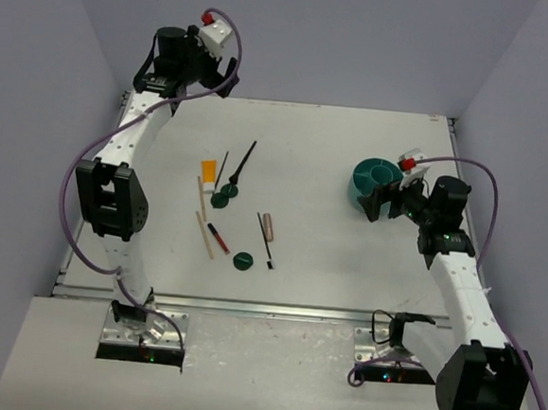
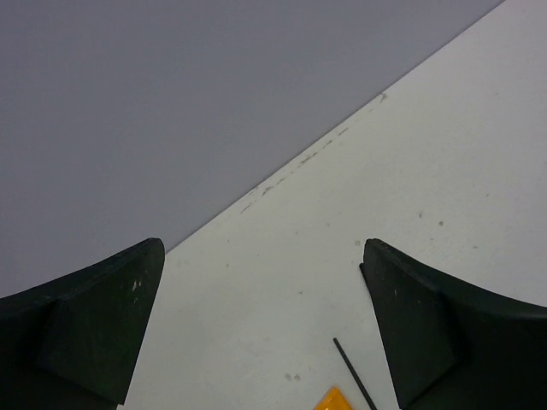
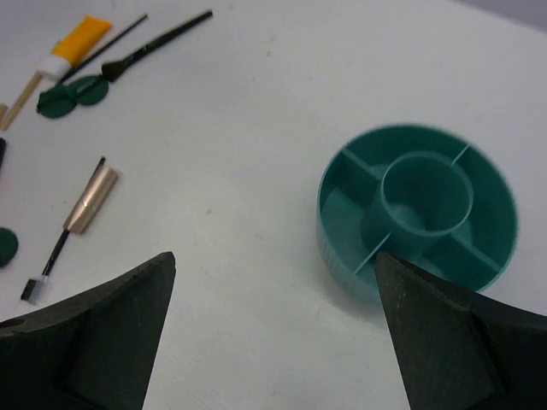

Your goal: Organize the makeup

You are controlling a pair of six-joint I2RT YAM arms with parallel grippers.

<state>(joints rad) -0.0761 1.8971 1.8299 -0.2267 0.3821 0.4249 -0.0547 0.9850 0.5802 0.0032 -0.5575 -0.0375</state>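
The makeup lies scattered left of the table's middle: an orange wedge, a black brush, three dark green discs, wooden sticks, a red-black pencil and a beige tube. My left gripper hangs open high at the far left corner. Its wrist view shows only the wedge's tip and two thin black handle ends below the open gripper. My right gripper is open and empty, just beside the teal container.
The teal round divided container stands at the right, its compartments empty. Purple walls close in the table at the back and on both sides. The table's back edge runs close to the left gripper.
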